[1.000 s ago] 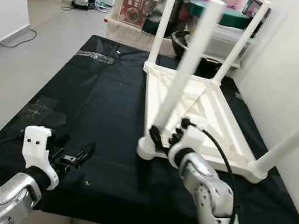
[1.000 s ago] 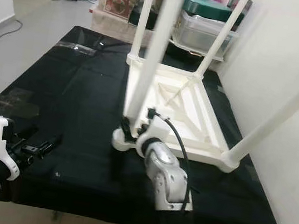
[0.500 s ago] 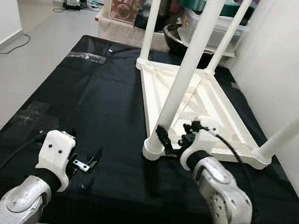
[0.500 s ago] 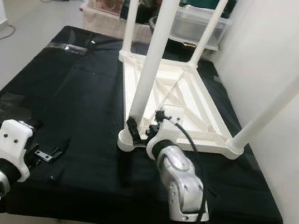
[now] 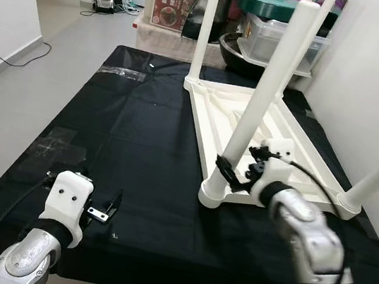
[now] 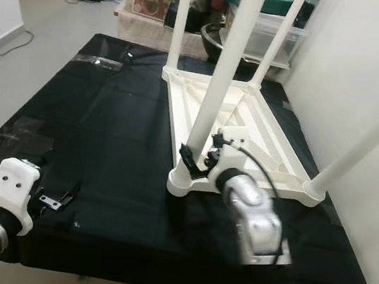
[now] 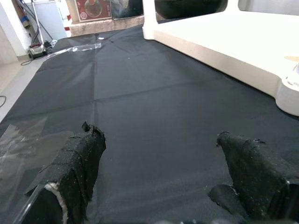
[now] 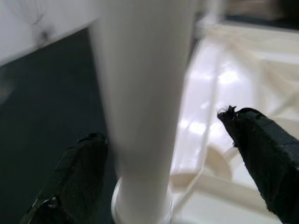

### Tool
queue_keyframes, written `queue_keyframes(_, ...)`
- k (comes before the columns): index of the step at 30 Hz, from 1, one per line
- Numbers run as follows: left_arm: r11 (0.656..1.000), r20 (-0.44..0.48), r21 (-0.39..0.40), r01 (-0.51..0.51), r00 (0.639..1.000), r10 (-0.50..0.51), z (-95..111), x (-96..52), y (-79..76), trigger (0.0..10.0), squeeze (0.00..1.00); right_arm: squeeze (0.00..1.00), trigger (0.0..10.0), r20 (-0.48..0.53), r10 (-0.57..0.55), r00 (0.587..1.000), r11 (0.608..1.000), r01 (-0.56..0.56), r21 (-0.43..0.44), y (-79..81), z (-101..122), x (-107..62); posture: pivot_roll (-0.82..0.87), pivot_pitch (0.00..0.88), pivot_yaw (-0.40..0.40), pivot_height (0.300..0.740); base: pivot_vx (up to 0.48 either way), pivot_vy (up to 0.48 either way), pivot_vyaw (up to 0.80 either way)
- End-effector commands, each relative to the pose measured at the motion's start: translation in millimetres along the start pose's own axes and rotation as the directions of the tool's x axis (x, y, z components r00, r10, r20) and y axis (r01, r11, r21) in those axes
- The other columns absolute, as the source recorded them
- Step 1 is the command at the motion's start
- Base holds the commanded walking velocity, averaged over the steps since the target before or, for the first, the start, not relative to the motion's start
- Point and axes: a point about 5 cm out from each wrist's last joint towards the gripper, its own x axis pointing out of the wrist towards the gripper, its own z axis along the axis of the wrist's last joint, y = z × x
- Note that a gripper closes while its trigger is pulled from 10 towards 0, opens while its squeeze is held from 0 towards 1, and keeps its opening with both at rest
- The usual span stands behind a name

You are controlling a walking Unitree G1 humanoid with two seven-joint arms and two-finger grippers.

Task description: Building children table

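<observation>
A white children's table [image 5: 203, 119] lies upside down on a black cloth [image 5: 141, 128], its legs pointing up. My right gripper [image 5: 237, 174] is at the base of the near leg [image 5: 267, 96], low by the socket at the table's near left corner. It is open, with one black finger [image 8: 70, 177] close beside the leg [image 8: 140, 102] and the other finger [image 8: 261, 154] standing off it. My left gripper [image 5: 92, 195] hovers open and holding nothing over the cloth's near left part, and its fingers [image 7: 81, 158] spread wide above bare cloth.
Storage boxes, a pot and other clutter [image 5: 276, 37] are stacked beyond the cloth's far edge. A white wall [image 5: 378, 70] runs close along the right. Clear tape patches [image 5: 54, 143] lie on the cloth. Grey floor [image 5: 47, 42] is on the left.
The whole picture has swayed, so the camera moved. The near leg was blurred a second ago and is sharp now. My right gripper has stayed at its base; the left hand has hardly moved.
</observation>
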Motion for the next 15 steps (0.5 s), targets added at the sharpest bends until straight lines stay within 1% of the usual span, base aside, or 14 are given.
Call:
queue_keyframes(1,1.0,-0.003,0.006,0.004,1.0,-0.004,-2.2,-0.2,-1.7,10.0,0.0,0.0,10.0,-0.033,0.126,0.991,0.992,-0.126,0.0,3.9,-7.2,-2.1,0.08,0.0,-0.104,0.74,0.0,0.0,0.0)
queue_keyframes(3,1.0,-0.003,0.006,0.004,1.0,-0.004,-2.2,-0.2,-1.7,10.0,0.0,0.0,10.0,-0.033,0.126,0.991,0.992,-0.126,0.0,3.9,-7.2,-2.1,0.08,0.0,-0.104,0.74,0.0,0.0,0.0)
queue_keyframes(4,1.0,-0.003,0.01,0.004,1.0,-0.004,-2.7,0.5,-1.8,10.0,0.0,0.0,10.0,-0.062,0.129,0.99,0.991,-0.13,-0.023,-1.7,-9.9,-2.3,0.08,0.0,-0.108,0.74,0.0,0.0,0.0)
queue_keyframes(5,1.0,-0.003,0.01,0.004,1.0,-0.004,-2.7,0.5,-1.8,10.0,0.0,0.0,10.0,-0.062,0.129,0.99,0.991,-0.13,-0.023,-1.7,-9.9,-2.3,0.08,0.0,-0.108,0.74,0.0,0.0,0.0)
queue_keyframes(7,1.0,0.0,0.017,-0.003,1.0,0.003,-3.2,1.9,-2.3,10.0,0.0,0.0,10.0,-0.115,0.055,0.992,0.997,-0.061,-0.049,-19.8,-11.5,2.0,0.09,0.0,-0.114,0.74,0.0,0.0,0.0)
queue_keyframes(8,1.0,0.0,0.017,-0.003,1.0,0.003,-3.2,1.9,-2.3,10.0,0.0,0.0,10.0,-0.115,0.055,0.992,0.997,-0.061,-0.049,-19.8,-11.5,2.0,0.09,0.0,-0.114,0.74,0.0,0.0,0.0)
queue_keyframes(9,1.0,0.001,0.02,-0.007,1.0,0.007,-3.3,2.3,-2.5,10.0,0.0,0.0,10.0,-0.131,0.031,0.991,0.998,-0.039,-0.055,-25.2,-11.2,3.6,0.09,0.0,-0.115,0.74,0.0,0.0,0.0)
queue_keyframes(10,1.0,0.001,0.021,-0.009,1.0,0.009,-3.6,2.3,-2.9,10.0,0.0,0.0,10.0,-0.137,-0.05,0.989,0.996,0.039,-0.075,-33.7,-10.7,7.5,0.09,0.0,-0.117,0.74,0.0,0.0,0.0)
queue_keyframes(11,1.0,0.001,0.021,-0.009,1.0,0.009,-3.6,2.3,-2.9,10.0,0.0,0.0,10.0,-0.137,-0.05,0.989,0.996,0.039,-0.075,-33.7,-10.7,7.5,0.09,0.0,-0.117,0.74,0.0,0.0,0.0)
queue_keyframes(12,1.0,0.002,0.029,-0.011,1.0,0.011,-4.0,2.2,-3.2,10.0,0.0,0.0,10.0,-0.139,-0.213,0.967,0.975,0.202,-0.092,-48.5,-11.0,12.9,0.09,0.0,-0.119,0.74,0.0,0.0,0.0)
queue_keyframes(13,1.0,0.002,0.029,-0.011,1.0,0.011,-4.0,2.2,-3.2,10.0,0.0,0.0,10.0,-0.139,-0.213,0.967,0.975,0.202,-0.092,-48.5,-11.0,12.9,0.09,0.0,-0.119,0.74,0.0,0.0,0.0)
queue_keyframes(14,0.999,0.002,0.037,-0.013,1.0,0.013,-4.4,2.0,-3.6,10.0,0.0,0.0,10.0,-0.144,-0.37,0.918,0.928,0.356,-0.111,-63.8,-11.8,17.0,0.09,0.0,-0.119,0.74,0.0,0.0,0.0)
queue_keyframes(15,0.999,0.002,0.037,-0.013,1.0,0.013,-4.4,2.0,-3.6,10.0,0.0,0.0,10.0,-0.144,-0.37,0.918,0.928,0.356,-0.111,-63.8,-11.8,17.0,0.09,0.0,-0.119,0.74,0.0,0.0,0.0)
